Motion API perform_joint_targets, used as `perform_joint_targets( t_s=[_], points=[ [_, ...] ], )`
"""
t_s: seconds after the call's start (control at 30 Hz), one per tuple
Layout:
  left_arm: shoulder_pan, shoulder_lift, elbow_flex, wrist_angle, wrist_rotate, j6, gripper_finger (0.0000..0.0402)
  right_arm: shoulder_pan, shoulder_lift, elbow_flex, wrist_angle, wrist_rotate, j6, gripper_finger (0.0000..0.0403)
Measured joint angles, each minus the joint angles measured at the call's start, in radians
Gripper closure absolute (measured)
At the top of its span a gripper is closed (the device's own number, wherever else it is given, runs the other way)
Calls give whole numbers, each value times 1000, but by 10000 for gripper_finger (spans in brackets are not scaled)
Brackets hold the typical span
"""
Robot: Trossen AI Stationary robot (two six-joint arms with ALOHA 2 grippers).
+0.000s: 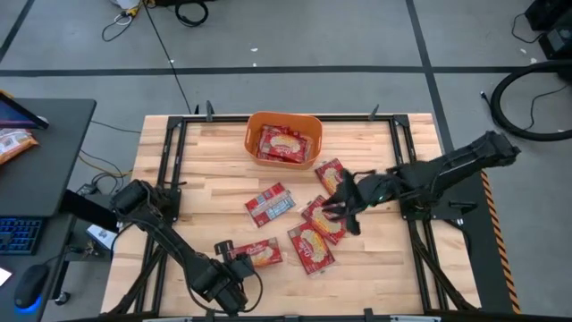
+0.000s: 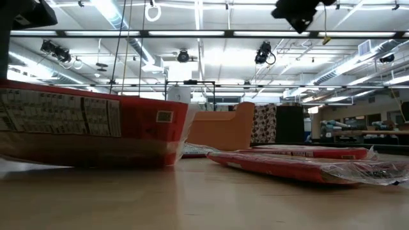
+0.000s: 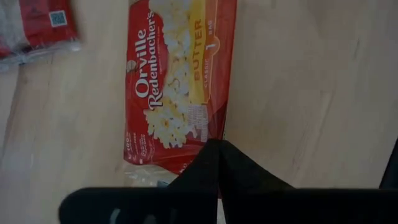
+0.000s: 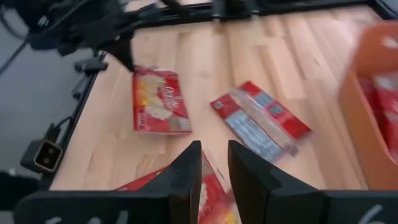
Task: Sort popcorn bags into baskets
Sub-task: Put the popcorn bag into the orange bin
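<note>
left tool [image 1: 234, 271]: at 7 o'clock on the table [image 1: 206, 161], low over the near bag [image 1: 253, 253]; fingers look closed together in its wrist view [image 3: 211, 168], tip at the bag's short edge, that end lifted, bag gripped
near bag: tilted, held up by left tool, face up, 7 o'clock, alone
back-up bag [image 1: 271, 205]: centre of table, label side up, free
basket [image 1: 283, 138]: 12 o'clock, far edge, at least one bag inside [image 1: 281, 143]
cluster [image 1: 317, 228]: several bags overlapping around 4 to 5 o'clock, just beside right tool
right tool [image 1: 344, 204]: at 3 o'clock, above the cluster; fingers narrow, a slim gap, empty [image 4: 213, 171]
step (judged): right arm moving over to take the bag held up by left tool
how-to: open wider first, come in on the held bag's free edge, pinch the seam, lift clear before swinging to 12 o'clock
</note>
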Motion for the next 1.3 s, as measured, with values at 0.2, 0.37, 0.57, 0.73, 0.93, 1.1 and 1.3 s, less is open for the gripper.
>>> perform_joint_targets(
  t_s=[0.2, 0.37, 0.57, 0.73, 0.93, 1.1, 1.3],
  points=[
    [4, 0, 0, 3, -1, -22, 401, 8, 146, 0, 155, -73, -73, 271],
    [1, -12, 0, 7, -21, -71, 401, 8, 246, 0, 238, -96, -78, 200],
    [13, -30, 0, 16, -53, -75, 401, 12, 368, 0, 334, -97, -115, 125],
    [32, -34, 1, 14, -57, -75, 401, 39, 465, 0, 446, -100, -229, 114],
    [56, -34, 1, 17, -57, -80, 401, 64, 555, 0, 597, -100, -342, 133],
    [76, -34, 1, 23, -71, -96, 401, 64, 616, 0, 664, -104, -366, 150],
    [94, -34, 1, 57, -93, -98, 401, 59, 673, 0, 697, -104, -366, 169]
  ],
)
